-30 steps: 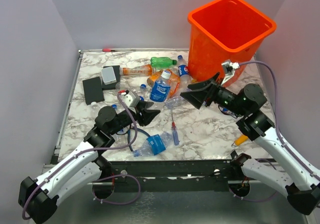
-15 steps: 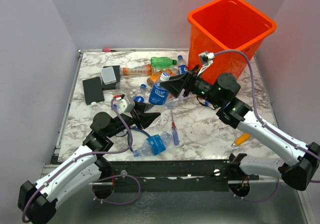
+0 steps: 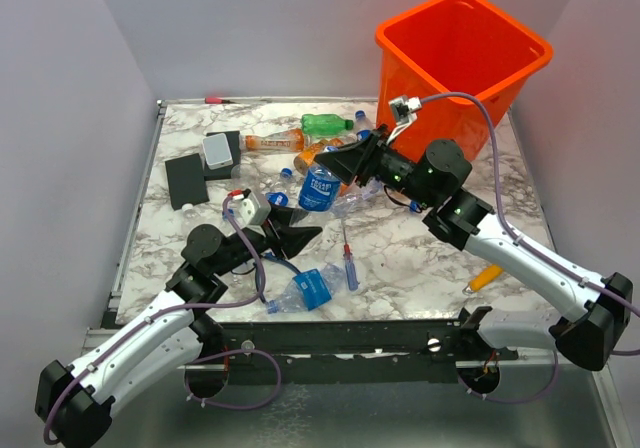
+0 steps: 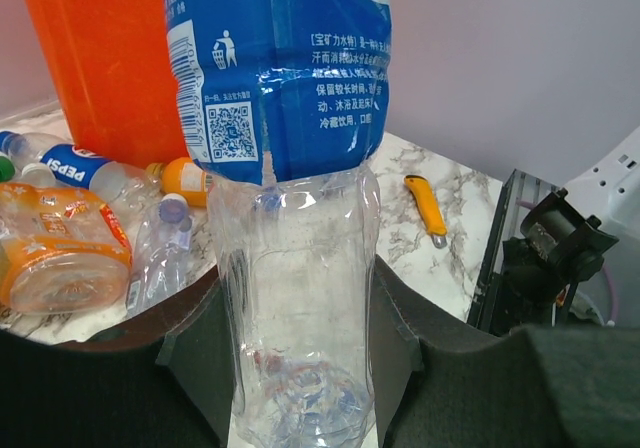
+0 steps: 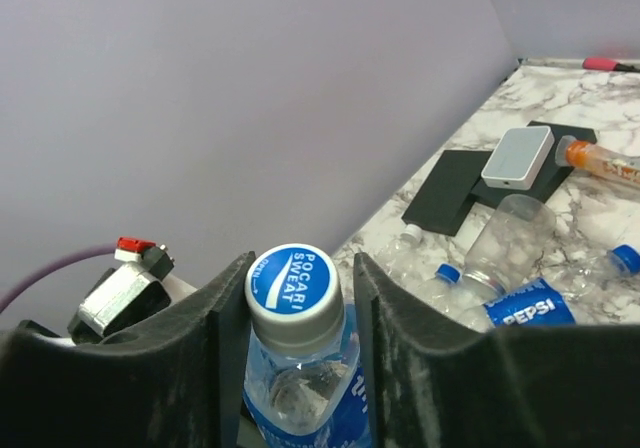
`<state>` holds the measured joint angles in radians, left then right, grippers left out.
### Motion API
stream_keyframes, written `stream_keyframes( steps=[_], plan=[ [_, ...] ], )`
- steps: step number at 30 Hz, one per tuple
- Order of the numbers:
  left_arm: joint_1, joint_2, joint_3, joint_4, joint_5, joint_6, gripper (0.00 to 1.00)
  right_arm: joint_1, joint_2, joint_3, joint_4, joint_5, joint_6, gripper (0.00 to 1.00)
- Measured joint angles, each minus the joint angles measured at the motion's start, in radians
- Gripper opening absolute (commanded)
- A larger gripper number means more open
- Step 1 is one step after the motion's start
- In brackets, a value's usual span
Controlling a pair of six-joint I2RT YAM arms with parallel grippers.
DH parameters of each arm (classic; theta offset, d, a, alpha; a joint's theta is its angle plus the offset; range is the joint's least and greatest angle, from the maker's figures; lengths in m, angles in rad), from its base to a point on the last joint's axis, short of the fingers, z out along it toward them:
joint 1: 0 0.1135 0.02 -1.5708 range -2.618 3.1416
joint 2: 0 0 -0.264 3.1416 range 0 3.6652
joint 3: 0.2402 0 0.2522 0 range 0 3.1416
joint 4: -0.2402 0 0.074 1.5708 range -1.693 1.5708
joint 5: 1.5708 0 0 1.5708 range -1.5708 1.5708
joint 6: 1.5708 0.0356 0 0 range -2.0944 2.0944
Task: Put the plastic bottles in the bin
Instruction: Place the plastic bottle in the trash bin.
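A clear plastic bottle with a blue label (image 3: 320, 186) stands tilted above the table's middle. My left gripper (image 3: 305, 230) is shut on its clear base (image 4: 290, 268), both fingers pressed against its sides. My right gripper (image 3: 332, 164) straddles the bottle's blue-and-white cap (image 5: 297, 293). The cap touches one finger and a thin gap shows at the other, so the jaws stand open. The orange bin (image 3: 462, 58) stands at the back right, behind the right gripper. More plastic bottles lie behind: a green one (image 3: 327, 124), an orange one (image 3: 275, 140) and a Pepsi one (image 5: 525, 303).
A crushed blue-label bottle (image 3: 305, 290) lies near the front edge beside a blue-and-red screwdriver (image 3: 348, 263). An orange knife (image 3: 482, 278) lies at front right. Black pads with a white box (image 3: 215, 150) sit at the left. A red pen (image 3: 218, 99) lies along the back edge.
My right arm swung left from beside the bin to the held bottle, and its jaws narrowed around the cap. The left gripper kept its hold on the bottle's base.
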<state>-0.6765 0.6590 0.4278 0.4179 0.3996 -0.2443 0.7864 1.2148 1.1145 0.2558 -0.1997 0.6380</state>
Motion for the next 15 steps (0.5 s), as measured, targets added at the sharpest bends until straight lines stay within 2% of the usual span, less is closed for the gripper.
stream_keyframes(
  steps=[2, 3, 5, 7, 8, 15],
  plan=[
    [0.0, 0.0, -0.003, -0.002, -0.001, -0.002, 0.38, 0.0, 0.004, 0.002, 0.002, -0.004, 0.003, 0.33],
    [0.0, 0.0, -0.005, -0.002, -0.002, -0.002, 0.46, 0.0, 0.004, 0.002, 0.002, -0.005, 0.005, 0.3],
    [0.0, -0.001, -0.005, -0.001, -0.005, -0.004, 0.68, 0.0, 0.004, 0.002, 0.003, -0.006, 0.001, 0.21],
    [-0.002, -0.002, -0.005, -0.001, -0.013, 0.0, 0.86, 0.0, 0.004, 0.002, 0.001, -0.007, -0.002, 0.04],
    [-0.005, -0.004, -0.006, -0.003, -0.023, -0.006, 0.97, 0.0, 0.003, 0.002, 0.001, -0.007, -0.003, 0.01],
    [-0.006, -0.047, -0.008, -0.001, -0.105, -0.011, 0.99, 0.0, -0.017, 0.005, -0.054, 0.001, -0.027, 0.0]
  ],
)
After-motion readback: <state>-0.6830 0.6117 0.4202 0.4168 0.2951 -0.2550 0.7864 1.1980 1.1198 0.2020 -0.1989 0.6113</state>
